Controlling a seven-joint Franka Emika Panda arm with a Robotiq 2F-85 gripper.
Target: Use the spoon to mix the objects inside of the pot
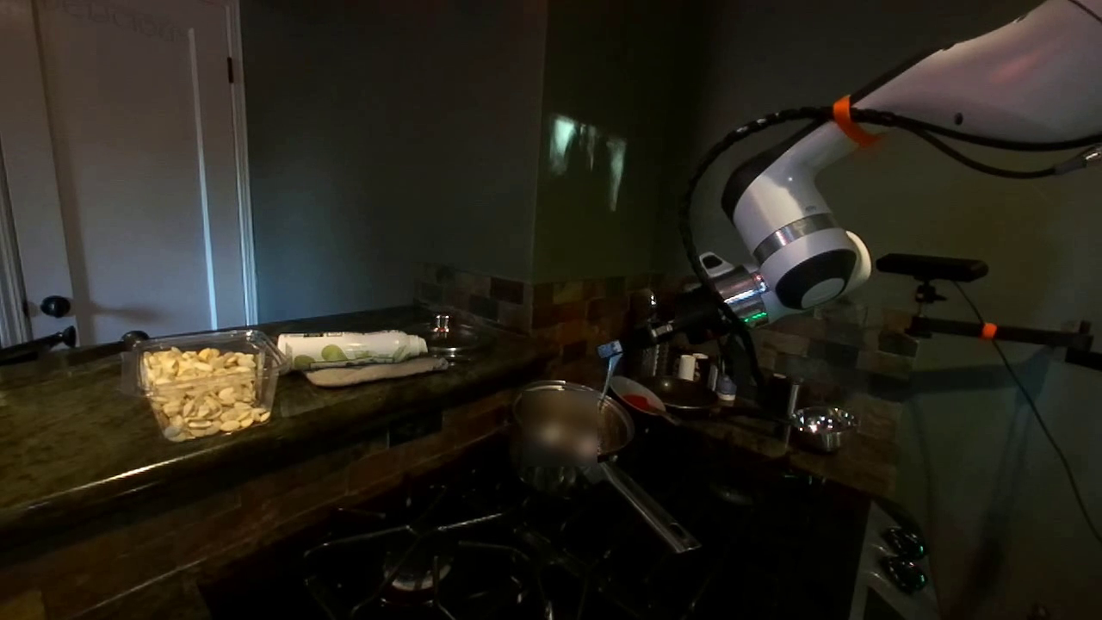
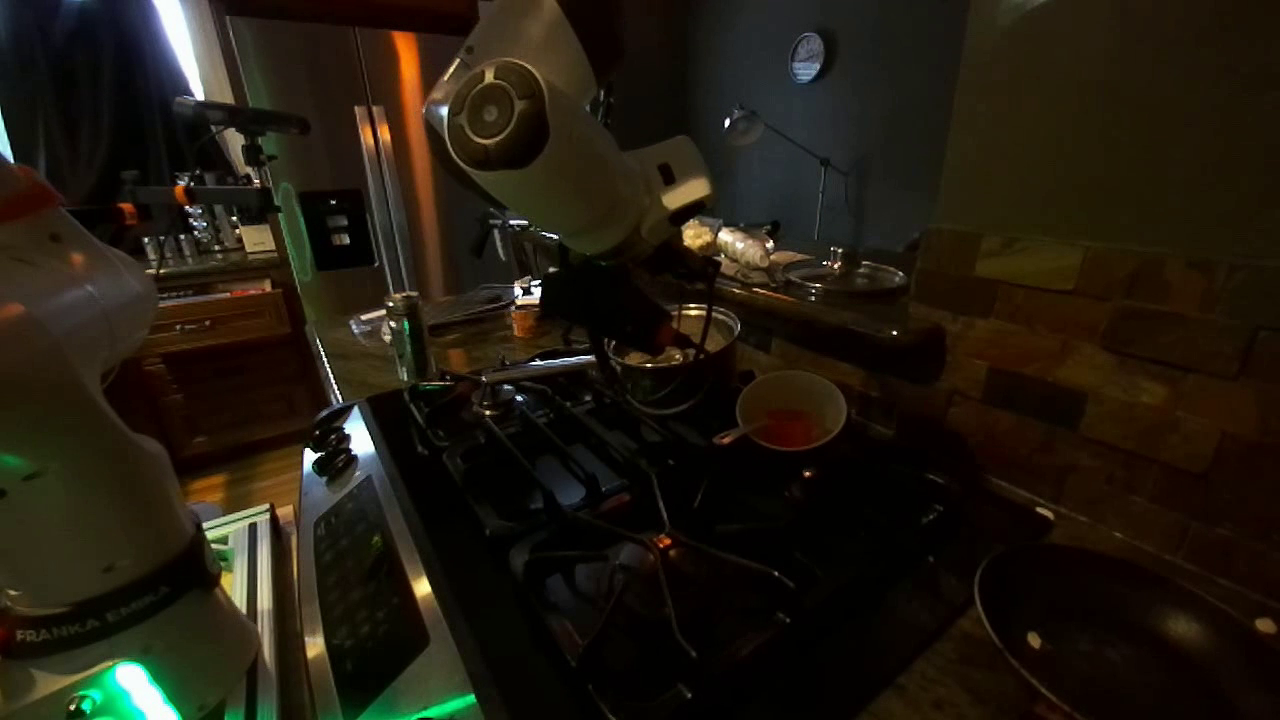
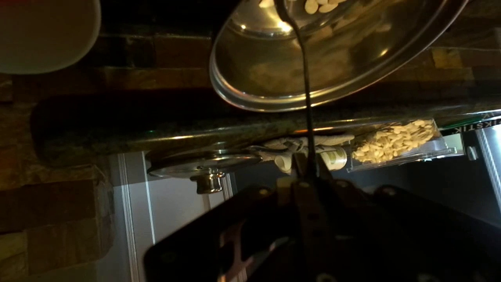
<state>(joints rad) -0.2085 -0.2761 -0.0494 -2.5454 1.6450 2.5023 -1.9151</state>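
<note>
The steel pot point(image 1: 618, 430) stands on the stove, its long handle point(image 1: 652, 508) toward the front. It also shows in an exterior view point(image 2: 650, 385) and fills the top of the wrist view point(image 3: 348, 66). Pale, bean-like pieces point(image 3: 318, 6) lie on its bottom. My gripper point(image 1: 613, 348) is above the pot's rim, shut on the spoon point(image 1: 608, 375). In the wrist view the fingertips point(image 3: 311, 166) pinch the thin dark spoon handle point(image 3: 306, 78), which reaches down into the pot. The spoon's lower end is cut off by the frame there and blurred in an exterior view.
A white bowl point(image 2: 820, 395) with red contents and a utensil stands beside the pot. A raised counter ledge behind holds a glass lid point(image 2: 845, 275), a white roll point(image 1: 353, 349) and a clear box of pale shells point(image 1: 207, 392). A dark pan point(image 2: 1130, 630) lies at one side.
</note>
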